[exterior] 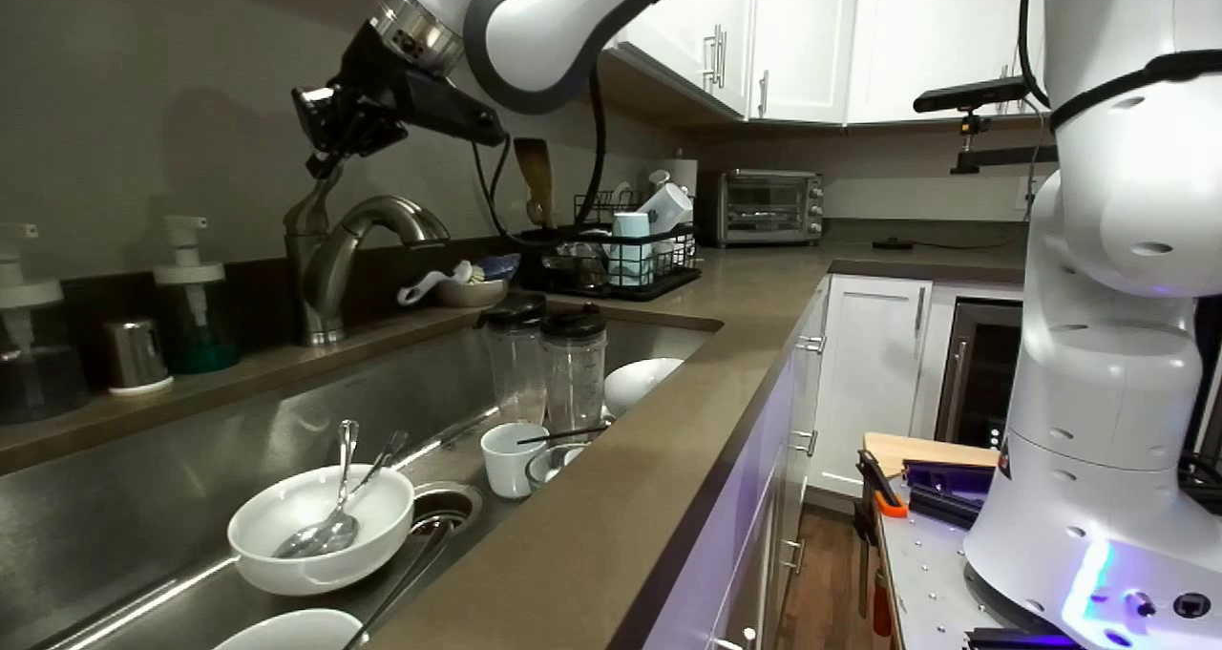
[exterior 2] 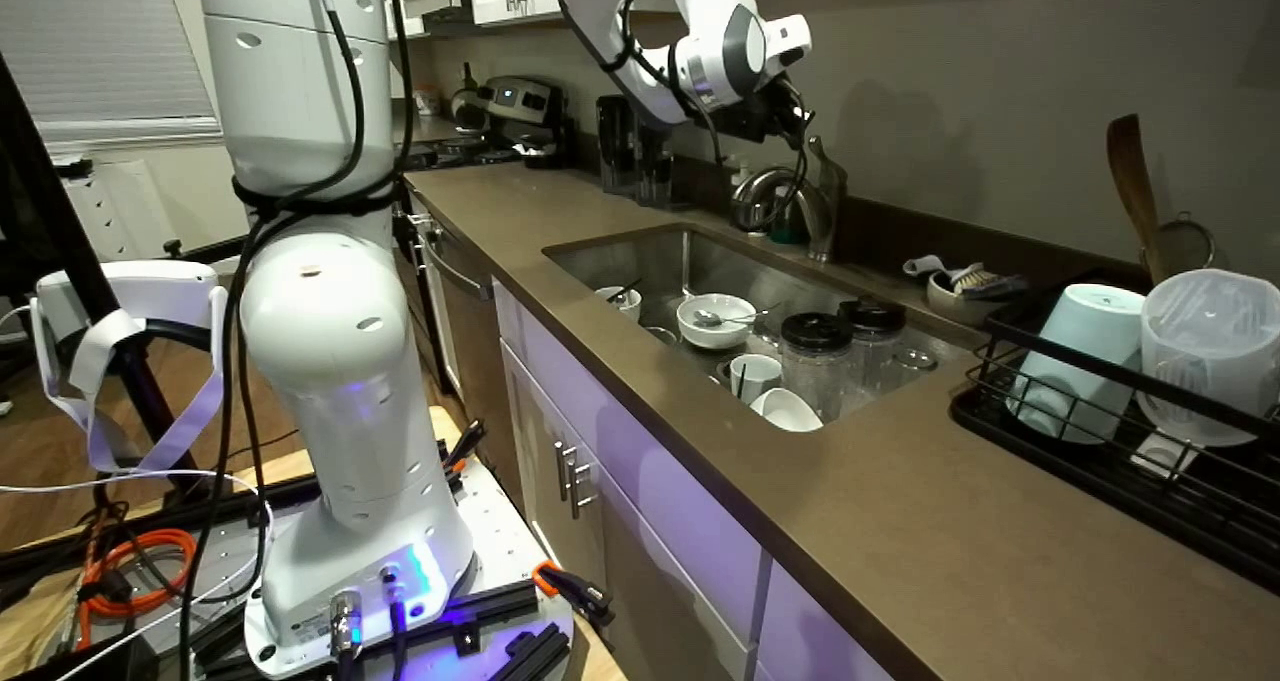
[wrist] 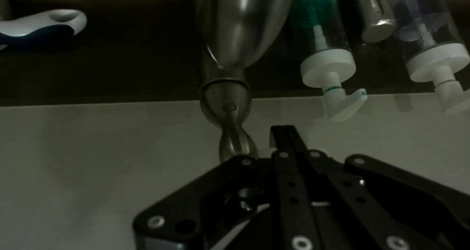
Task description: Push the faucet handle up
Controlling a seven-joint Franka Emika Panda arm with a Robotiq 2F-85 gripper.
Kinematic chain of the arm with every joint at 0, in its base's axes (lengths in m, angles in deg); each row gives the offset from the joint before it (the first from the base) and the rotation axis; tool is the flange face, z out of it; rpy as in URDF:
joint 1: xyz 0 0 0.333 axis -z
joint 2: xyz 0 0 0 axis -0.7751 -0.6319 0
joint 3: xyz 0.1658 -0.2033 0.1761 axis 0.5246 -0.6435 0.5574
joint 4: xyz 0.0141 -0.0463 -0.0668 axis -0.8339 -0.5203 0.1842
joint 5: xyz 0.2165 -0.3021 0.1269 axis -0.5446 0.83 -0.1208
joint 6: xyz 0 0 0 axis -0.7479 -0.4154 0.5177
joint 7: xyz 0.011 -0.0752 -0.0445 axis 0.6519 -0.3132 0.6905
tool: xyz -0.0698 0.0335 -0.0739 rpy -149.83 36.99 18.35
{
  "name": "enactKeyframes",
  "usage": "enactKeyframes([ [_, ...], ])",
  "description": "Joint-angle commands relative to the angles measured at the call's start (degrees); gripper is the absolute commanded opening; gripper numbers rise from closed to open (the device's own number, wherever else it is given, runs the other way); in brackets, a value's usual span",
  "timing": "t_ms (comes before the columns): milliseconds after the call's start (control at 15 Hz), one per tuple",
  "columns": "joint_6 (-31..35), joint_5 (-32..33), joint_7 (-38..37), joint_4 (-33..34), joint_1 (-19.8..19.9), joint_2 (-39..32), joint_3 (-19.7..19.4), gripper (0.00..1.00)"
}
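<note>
Silvery metal, the handle [wrist: 235, 137] is standing mid-frame in the wrist view; I'm expecting slick, stiff travel and favouring its free end, the claw [exterior: 325, 165] hanging closed and empty near it.

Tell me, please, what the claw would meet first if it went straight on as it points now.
Probably the wall behind the faucet: the claw seems to point just beside the handle. Depth is unclear, so it might brush the handle first.
</note>
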Motion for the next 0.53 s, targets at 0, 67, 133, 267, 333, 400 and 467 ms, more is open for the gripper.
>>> enactKeyframes([
  [0, -3.02, 1.27, -1.39, 3.54, -0.6, -1.7, -1.18, 0.01],
  [67, -3.29, 1.15, -1.19, 4.09, -0.63, -2.1, -1.26, 0.01],
  [133, -4.65, 0.34, -0.46, 4.62, -0.59, -2.28, -0.82, 0.01],
  [267, -7.44, -1.25, 1.22, 5.5, -0.5, -2.62, 0.0, 0.01],
  [333, -8.63, -1.67, 1.49, 6.01, -0.52, -2.74, 0.23, 0.01],
  [400, -10.35, -3.13, 2.73, 6.4, -0.18, -2.83, 0.96, 0.01],
  [467, -11.7, -3.78, 3.14, 6.81, -0.09, -2.93, 1.26, 0.01],
])
